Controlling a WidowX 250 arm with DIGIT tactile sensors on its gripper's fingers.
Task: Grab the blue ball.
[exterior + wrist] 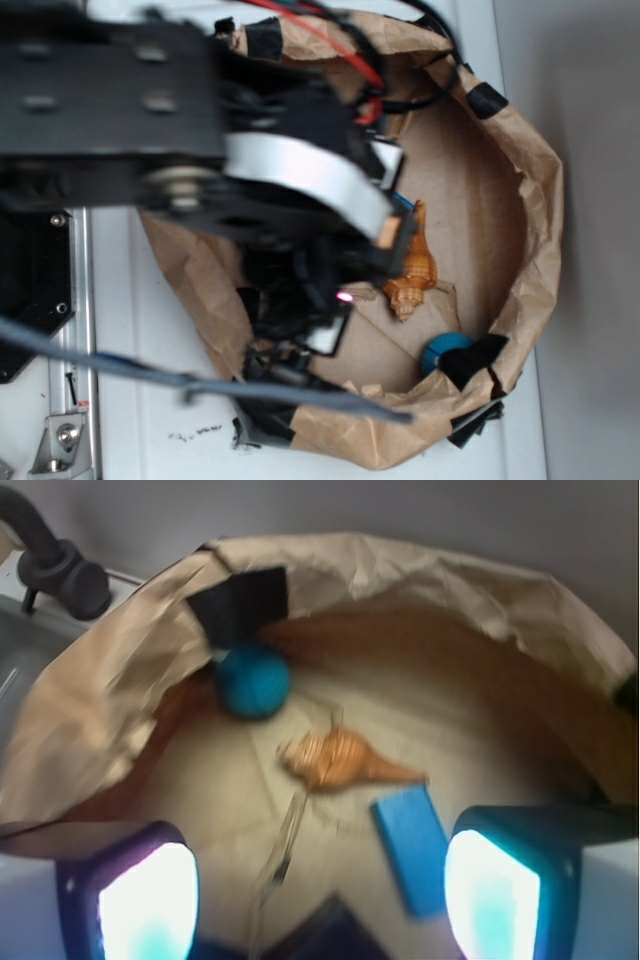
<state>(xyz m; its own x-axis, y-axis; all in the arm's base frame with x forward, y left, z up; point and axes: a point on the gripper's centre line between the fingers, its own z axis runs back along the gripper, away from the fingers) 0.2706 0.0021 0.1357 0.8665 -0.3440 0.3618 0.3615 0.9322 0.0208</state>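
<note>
Against the paper wall (420, 575), under a black tape patch (240, 605), sits the blue ball (253, 680) (it likely rolled there). Close by lie the orange shell (340, 760) and flat blue block (412, 848). Hanging above, the gripper (320, 890) holds its jaws wide apart, ready to reach.

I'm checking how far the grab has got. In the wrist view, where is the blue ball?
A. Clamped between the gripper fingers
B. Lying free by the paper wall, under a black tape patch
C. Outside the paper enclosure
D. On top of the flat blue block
B: the blue ball rests against the brown paper wall just below the black tape patch, far from the open gripper.
</note>
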